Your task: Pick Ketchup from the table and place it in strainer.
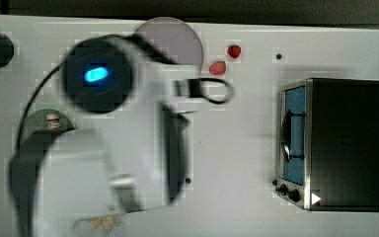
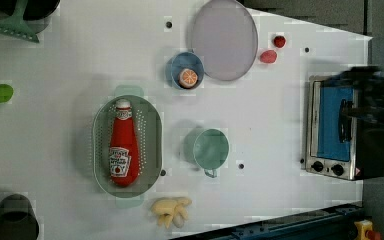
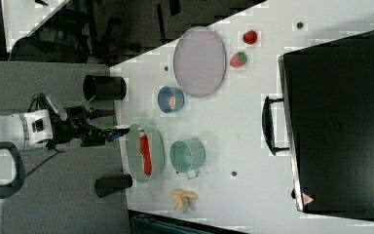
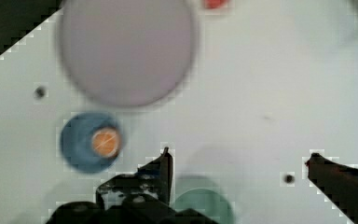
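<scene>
Red Ketchup [image 2: 124,150] lies inside the strainer [image 2: 152,131], probably released, since our gripper [image 4: 238,161] high above the table stands spread, empty.

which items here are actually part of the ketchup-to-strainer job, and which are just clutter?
Job: Ketchup, lying inside the strainer; gripper, open and empty.

Clutter: lilac plate, blue bowl with orange slice, green cup, two strawberries, toaster oven, bananas.
</scene>
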Controlling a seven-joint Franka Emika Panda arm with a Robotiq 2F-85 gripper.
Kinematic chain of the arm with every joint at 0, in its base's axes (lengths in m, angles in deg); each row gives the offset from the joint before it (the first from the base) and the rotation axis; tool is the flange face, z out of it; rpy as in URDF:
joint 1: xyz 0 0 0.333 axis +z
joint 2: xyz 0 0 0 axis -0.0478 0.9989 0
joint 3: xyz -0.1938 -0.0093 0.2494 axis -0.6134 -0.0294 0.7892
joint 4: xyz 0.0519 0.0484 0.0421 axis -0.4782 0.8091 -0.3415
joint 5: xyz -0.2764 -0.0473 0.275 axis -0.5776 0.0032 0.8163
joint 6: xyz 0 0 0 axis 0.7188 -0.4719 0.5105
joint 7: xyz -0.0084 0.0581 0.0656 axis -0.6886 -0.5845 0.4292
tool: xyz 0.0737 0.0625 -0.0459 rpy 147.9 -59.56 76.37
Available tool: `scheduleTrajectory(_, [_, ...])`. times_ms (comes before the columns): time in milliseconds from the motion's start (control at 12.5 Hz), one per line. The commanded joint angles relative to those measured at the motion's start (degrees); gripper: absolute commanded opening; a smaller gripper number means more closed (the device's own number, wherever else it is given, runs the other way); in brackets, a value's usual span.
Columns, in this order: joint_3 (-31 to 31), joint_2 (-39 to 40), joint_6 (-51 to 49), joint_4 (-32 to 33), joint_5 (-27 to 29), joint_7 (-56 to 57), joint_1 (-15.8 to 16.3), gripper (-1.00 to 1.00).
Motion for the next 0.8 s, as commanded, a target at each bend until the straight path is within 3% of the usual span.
scheduleTrajectory(80, [-4.49,-2.14,-7.59,-5.19,1.67,-0.48,-0.29,1.00])
scheduleTrajectory(320, [-7.33,-2.48,-13.40,-8.42,2.15,-0.26,-0.30,1.00])
scheduleTrajectory(800, [-9.20,-2.24,-12.45,-8.01,2.27,-0.27,-0.29,1.00])
